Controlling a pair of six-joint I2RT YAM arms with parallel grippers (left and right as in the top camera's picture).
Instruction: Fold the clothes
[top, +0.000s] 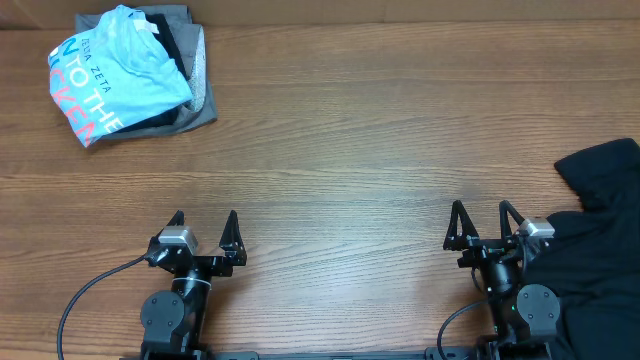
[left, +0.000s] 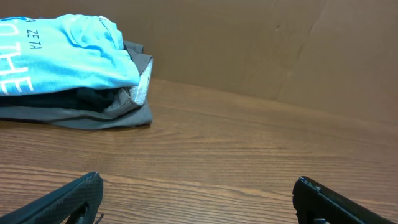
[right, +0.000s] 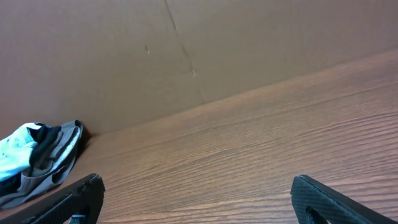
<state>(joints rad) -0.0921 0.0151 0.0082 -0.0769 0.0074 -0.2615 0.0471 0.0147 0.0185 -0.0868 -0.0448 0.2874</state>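
Observation:
The black T-shirt (top: 592, 235) lies crumpled at the table's right edge, partly out of the overhead view, right beside the right arm's base. No logo shows on it. My right gripper (top: 481, 213) is open and empty, just left of the shirt; the shirt does not show in the right wrist view (right: 196, 190). My left gripper (top: 205, 220) is open and empty near the front left, over bare wood, as the left wrist view (left: 196, 190) also shows.
A pile at the back left has a light blue tee with white and coral lettering (top: 105, 65) on grey folded garments (top: 195, 105); it also shows in the left wrist view (left: 62, 53). A brown cardboard wall (left: 280, 43) stands behind the wooden table (top: 350, 150).

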